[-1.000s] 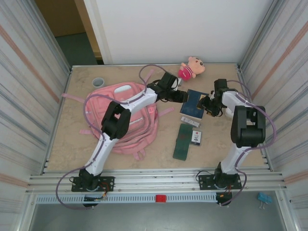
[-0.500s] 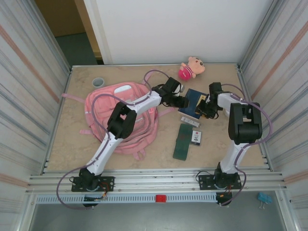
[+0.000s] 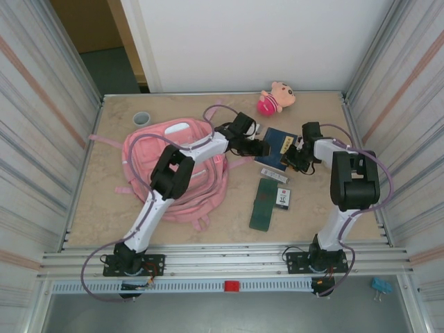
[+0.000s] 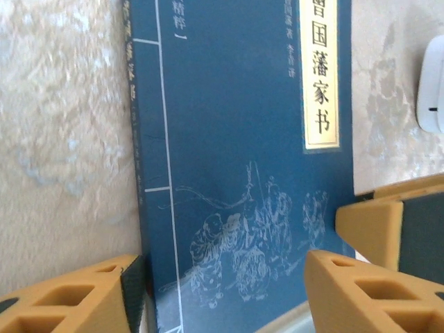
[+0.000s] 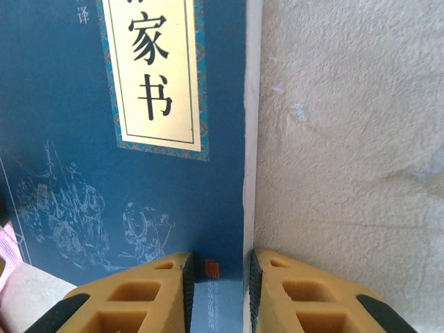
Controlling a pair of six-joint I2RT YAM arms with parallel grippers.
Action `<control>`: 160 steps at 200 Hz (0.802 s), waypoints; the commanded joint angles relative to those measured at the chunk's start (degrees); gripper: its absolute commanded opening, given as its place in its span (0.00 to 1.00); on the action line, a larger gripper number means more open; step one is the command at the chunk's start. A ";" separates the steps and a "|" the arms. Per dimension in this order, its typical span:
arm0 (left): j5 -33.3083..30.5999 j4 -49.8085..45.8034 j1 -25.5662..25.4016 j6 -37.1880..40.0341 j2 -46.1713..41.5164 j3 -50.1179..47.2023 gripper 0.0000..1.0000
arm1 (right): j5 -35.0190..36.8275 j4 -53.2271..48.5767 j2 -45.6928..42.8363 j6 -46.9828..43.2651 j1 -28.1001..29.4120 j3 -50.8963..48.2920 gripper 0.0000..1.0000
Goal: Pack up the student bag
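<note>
The student bag [image 3: 173, 166] is a big pink backpack lying flat at the left of the table. A blue book [image 3: 276, 143] with a cream title label lies just right of it. My left gripper [image 3: 261, 147] is at the book's left edge. In the left wrist view it [image 4: 222, 298] stands open, one finger by the spine and the other over the cover [image 4: 236, 139]. My right gripper [image 3: 295, 154] is at the book's right edge. In the right wrist view it [image 5: 217, 291] is closing on that edge of the book [image 5: 69, 139].
A pink plush doll [image 3: 275, 97] lies at the back wall. A small bar [image 3: 274, 173], a dark green case [image 3: 264, 205] and a small card box [image 3: 283, 197] lie in front of the book. A grey ring [image 3: 141, 118] sits at the back left. A white object [image 4: 433, 83] lies right of the book.
My right gripper has moved in to the book's right edge and is closing on it. My left gripper has shifted slightly along the book's left side and stayed open.
</note>
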 commanded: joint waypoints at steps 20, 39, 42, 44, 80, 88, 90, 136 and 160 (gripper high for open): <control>10.16 7.86 -0.56 -5.91 -5.95 -4.11 0.62 | -6.32 1.50 -1.51 2.47 0.83 -3.21 0.27; 11.61 9.71 -0.55 -7.16 -6.46 -4.61 0.63 | -6.85 1.81 -1.61 2.61 0.79 -3.33 0.27; 11.86 9.93 -0.55 -7.35 -6.54 -4.62 0.63 | -7.10 1.91 -1.58 2.65 0.79 -3.30 0.27; 11.97 10.14 -0.55 -7.48 -6.55 -4.69 0.63 | -7.24 1.99 -1.56 2.72 0.79 -3.38 0.27; 14.96 16.31 -0.03 -11.50 -6.50 -6.67 0.63 | -8.69 3.43 -1.65 3.36 0.84 -3.88 0.26; 15.78 18.41 0.21 -13.13 -6.69 -7.70 0.63 | -8.61 3.35 -1.47 3.42 0.85 -3.93 0.26; 15.92 18.85 0.23 -13.40 -6.76 -7.88 0.63 | -8.58 3.36 -1.40 3.40 0.87 -3.93 0.26; 15.78 21.12 0.94 -14.01 -7.81 -10.73 0.63 | -7.30 3.20 -0.63 3.19 0.87 -4.24 0.24; 17.35 24.70 1.36 -16.44 -7.41 -11.63 0.63 | -5.73 2.14 -0.22 3.00 1.10 -3.96 0.22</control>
